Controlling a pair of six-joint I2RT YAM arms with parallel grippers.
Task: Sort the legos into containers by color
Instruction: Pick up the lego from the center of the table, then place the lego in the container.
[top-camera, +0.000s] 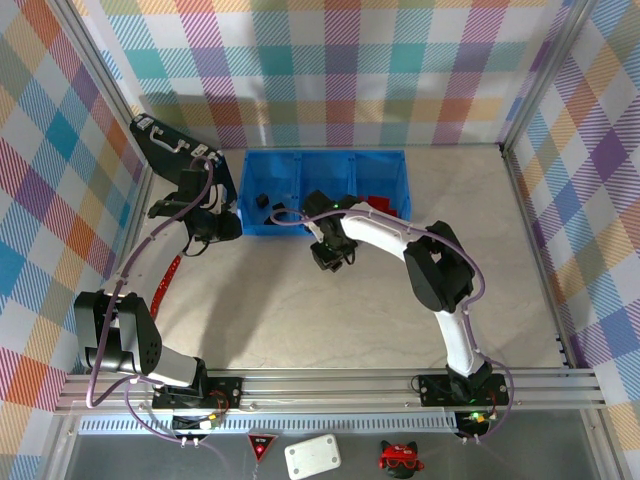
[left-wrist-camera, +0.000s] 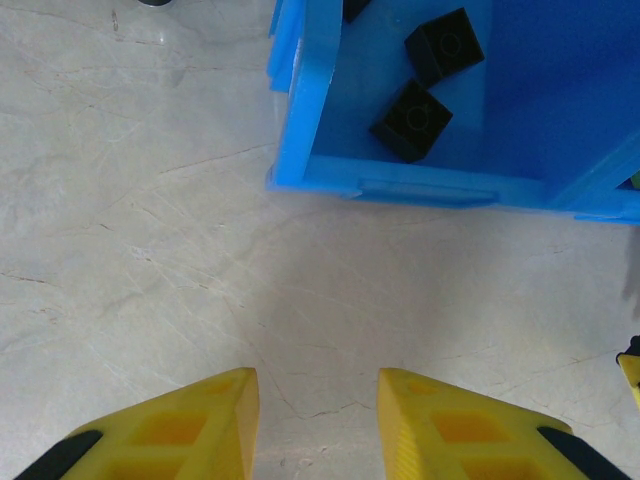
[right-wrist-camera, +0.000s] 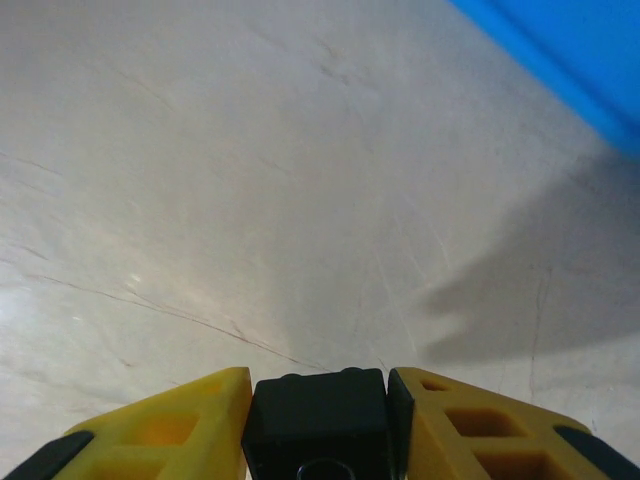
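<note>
My right gripper (top-camera: 330, 257) hangs low over the table just in front of the blue containers (top-camera: 325, 215). It is closing on a black lego (right-wrist-camera: 318, 415) between the yellow fingers (right-wrist-camera: 190, 425). My left gripper (left-wrist-camera: 315, 385) is open with bare table between its fingers, close to the front left corner of the left container (left-wrist-camera: 310, 120). Three black legos (left-wrist-camera: 412, 118) lie in that container. Red legos (top-camera: 380, 203) sit in the right one.
A black case with metal latches (top-camera: 160, 140) leans at the back left, beside the left arm. A thin red strip (top-camera: 171, 280) lies along the left wall. Metal frame rails edge the table at the left, right and near sides.
</note>
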